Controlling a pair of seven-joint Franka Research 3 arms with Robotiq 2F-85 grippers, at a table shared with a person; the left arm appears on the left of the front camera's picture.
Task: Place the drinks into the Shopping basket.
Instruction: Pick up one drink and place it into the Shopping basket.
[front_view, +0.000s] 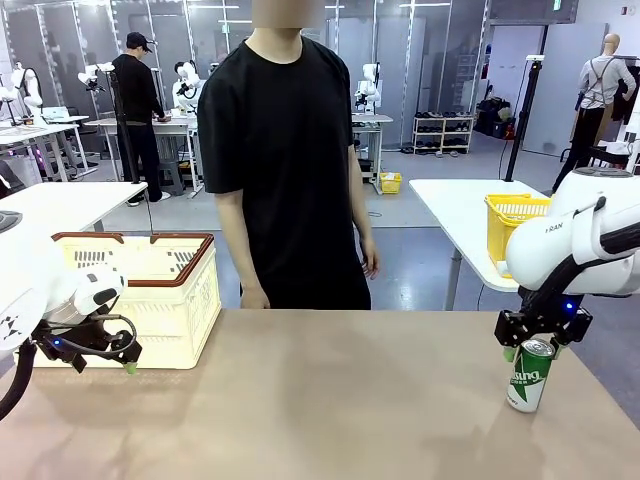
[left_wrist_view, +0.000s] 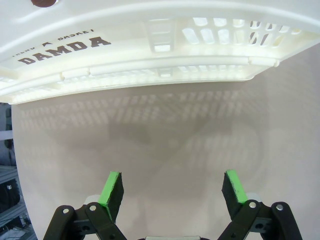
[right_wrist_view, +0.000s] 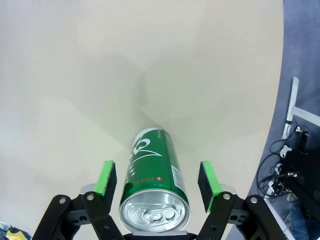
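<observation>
On a tan lab tabletop (front_view: 320, 400), green can (front_view: 529, 375) between parted right jaws, seemingly untouched, left jaws parted near basket (front_view: 170, 310)

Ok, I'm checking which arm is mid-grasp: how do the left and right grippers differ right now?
The left gripper has bare table between its fingers; the right gripper straddles the standing green can. The left sits by the Shopping basket at the table's left end, the right at its right end. Both are open, with green pads.

Lab hall with white worktables (front_view: 452, 206)
</observation>
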